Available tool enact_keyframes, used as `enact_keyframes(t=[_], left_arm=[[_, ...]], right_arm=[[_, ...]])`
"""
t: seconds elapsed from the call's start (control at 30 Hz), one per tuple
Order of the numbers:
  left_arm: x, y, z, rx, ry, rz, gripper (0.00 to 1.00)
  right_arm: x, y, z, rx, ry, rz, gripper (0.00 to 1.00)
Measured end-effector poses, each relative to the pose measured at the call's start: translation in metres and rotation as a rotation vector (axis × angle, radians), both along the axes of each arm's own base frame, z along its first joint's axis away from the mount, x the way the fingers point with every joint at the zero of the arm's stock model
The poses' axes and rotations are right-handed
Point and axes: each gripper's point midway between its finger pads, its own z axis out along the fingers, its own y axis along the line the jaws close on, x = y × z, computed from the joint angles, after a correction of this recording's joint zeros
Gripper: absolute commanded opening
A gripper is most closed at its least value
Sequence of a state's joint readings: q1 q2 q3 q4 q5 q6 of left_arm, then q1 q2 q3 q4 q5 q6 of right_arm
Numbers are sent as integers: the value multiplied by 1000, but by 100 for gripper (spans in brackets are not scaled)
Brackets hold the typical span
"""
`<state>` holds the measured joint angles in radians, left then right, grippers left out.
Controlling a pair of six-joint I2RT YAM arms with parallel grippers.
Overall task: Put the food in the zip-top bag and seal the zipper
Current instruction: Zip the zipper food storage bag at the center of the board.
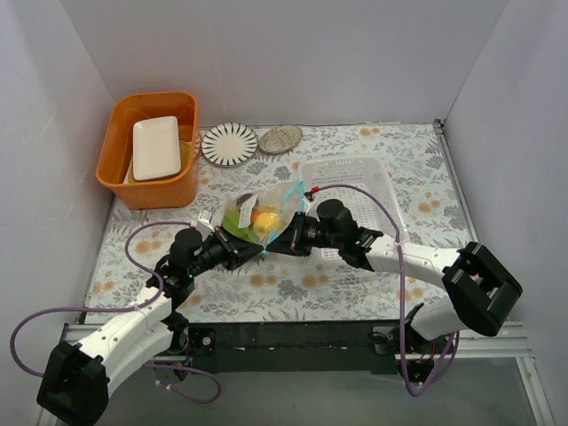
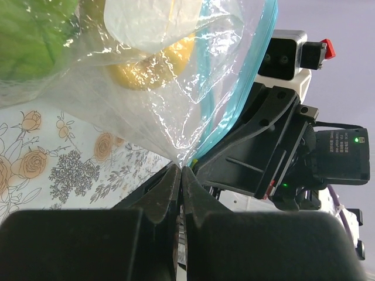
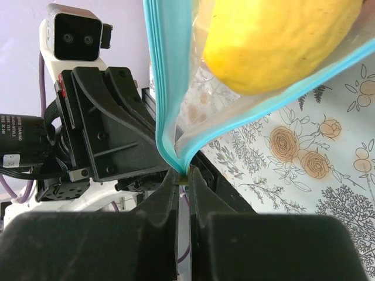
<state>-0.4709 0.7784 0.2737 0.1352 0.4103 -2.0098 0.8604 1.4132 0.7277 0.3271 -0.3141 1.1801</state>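
Because both arms grip the bag (image 1: 257, 211) at almost one spot, little holds the rest of it. It sits near the middle of the desk (image 1: 293, 293), a little toward the left edge and just beside the white basket (image 1: 348, 163). The left pincer (image 2: 179, 171) is pressed together on the clear film at the bag's zipper corner. The right pincer (image 3: 185, 173) is pinched on the end of the blue zipper (image 3: 159, 111), and the two nearly touch. From that end the two blue strips part, so the mouth looks open. The lemon (image 3: 275, 41) lies right against the mouth, and a green fruit (image 2: 32, 35) sits deeper in.

Several things could go wrong from here. The slick film could slide out of the left grip. A tilt toward the mouth could roll the lemon out onto the desk. A run along the zipper could skip where the lemon bulges, leaving a gap. The pincers, being so close, could also knock each other.
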Motion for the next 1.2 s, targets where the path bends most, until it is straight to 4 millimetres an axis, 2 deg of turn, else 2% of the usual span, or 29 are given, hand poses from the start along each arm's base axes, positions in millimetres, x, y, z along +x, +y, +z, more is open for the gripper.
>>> enact_keyframes(t=[0.47,0.93,1.2], left_arm=[[-2,1,-6,7,31,1,0],[-11,2,-18,45,63,-32,0],[-14,4,-18,49,70,-30,0]], right_arm=[[2,1,3,20,-1,-7,4],[10,-5,-3,10,-2,-47,4],[11,-8,-5,4,-2,-61,4]])
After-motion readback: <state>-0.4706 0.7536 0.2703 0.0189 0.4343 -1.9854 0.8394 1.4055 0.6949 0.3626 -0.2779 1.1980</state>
